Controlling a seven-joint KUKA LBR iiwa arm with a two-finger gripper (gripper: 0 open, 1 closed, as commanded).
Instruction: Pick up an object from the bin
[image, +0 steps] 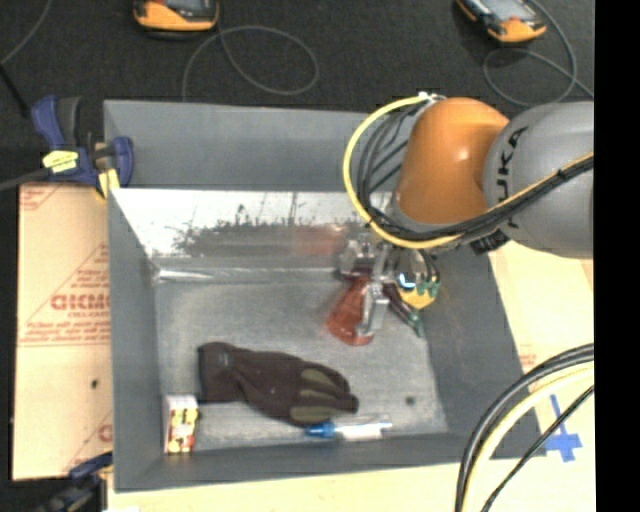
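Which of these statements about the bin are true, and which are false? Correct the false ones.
1. A dark glove lies on the floor of the bin, toward the view's lower edge. True.
2. The small box sits in the bin's upper right corner. False: it is in the lower left corner.
3. The tool is over the glove. False: it is at a reddish thing, apart from the glove.
4. A blue-and-white pen lies right by the glove. True.

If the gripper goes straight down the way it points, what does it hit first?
Probably the reddish translucent plastic piece just beneath the gripper; depth is unclear, so they may already touch.
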